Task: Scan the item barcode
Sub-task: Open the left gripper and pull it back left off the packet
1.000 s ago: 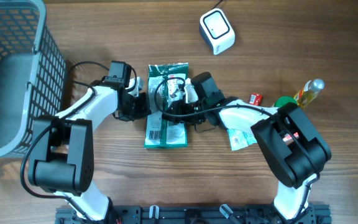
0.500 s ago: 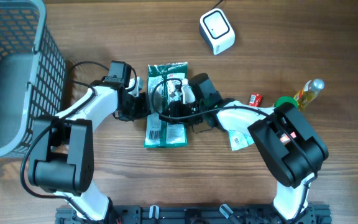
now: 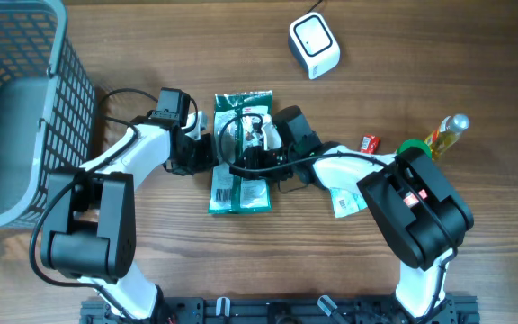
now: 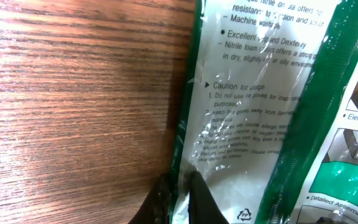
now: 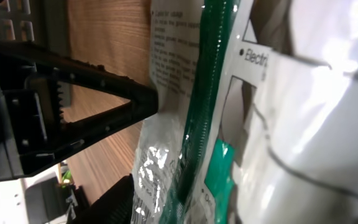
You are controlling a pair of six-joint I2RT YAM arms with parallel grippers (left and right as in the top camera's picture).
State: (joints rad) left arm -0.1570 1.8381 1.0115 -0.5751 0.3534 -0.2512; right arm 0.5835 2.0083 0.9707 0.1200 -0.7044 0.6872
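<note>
1. The green packet lies flat in the middle of the tabletop. The left jaws are pinched shut on its left edge.
2. The right jaws stand part open at the packet's right side. I cannot tell whether they grip it.
3. What looks like the barcode faces up near the packet's near-left corner. Lift evenly, keep the film taut, and turn that corner toward the scanner at far right.
4. Open wood lies between the packet and the scanner. The basket stands left, and the bottle is well to the right.
</note>
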